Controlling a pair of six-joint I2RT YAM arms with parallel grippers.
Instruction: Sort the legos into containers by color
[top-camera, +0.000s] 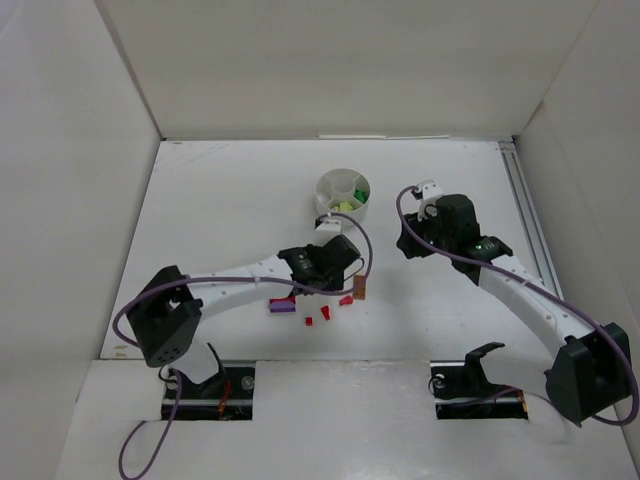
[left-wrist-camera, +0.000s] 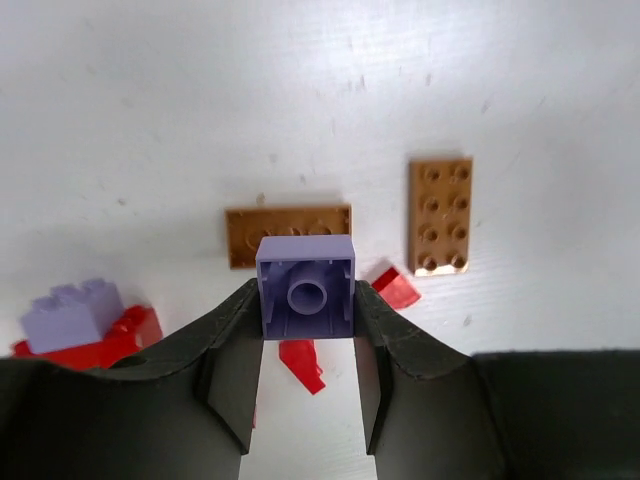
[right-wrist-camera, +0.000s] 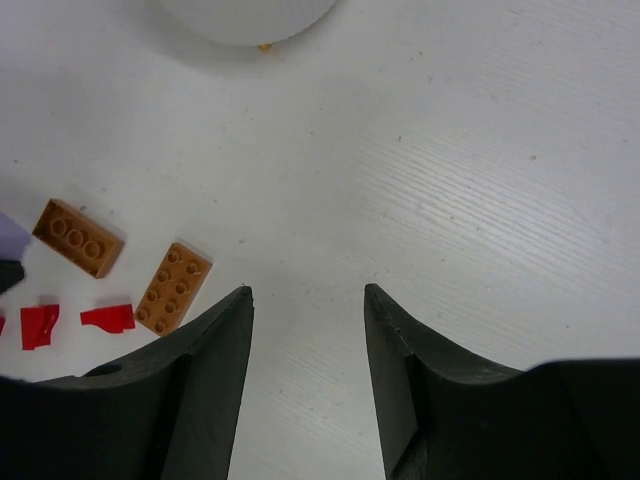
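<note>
Desk (top-camera: 220, 200), overhead view: dish (top-camera: 328, 212) at upper centre. Left gripper (left-wrist-camera: 306, 300), centre, clenched on a purple brick (left-wrist-camera: 306, 262), presumably for carrying to the dish. Right gripper (right-wrist-camera: 307, 300), right of centre, released and empty, standing clear of the loose bricks (left-wrist-camera: 440, 215).

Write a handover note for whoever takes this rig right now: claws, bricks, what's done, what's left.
Left claw: shut on a purple brick, by the loose pile.
Right claw: open, empty, over bare table near the dish.
Done: green bricks and lime-yellow bricks are in the dish.
On the table: two orange-brown plates, several red pieces, and a second purple brick.
Left: put the held brick in the dish, then sort the rest by color.
</note>
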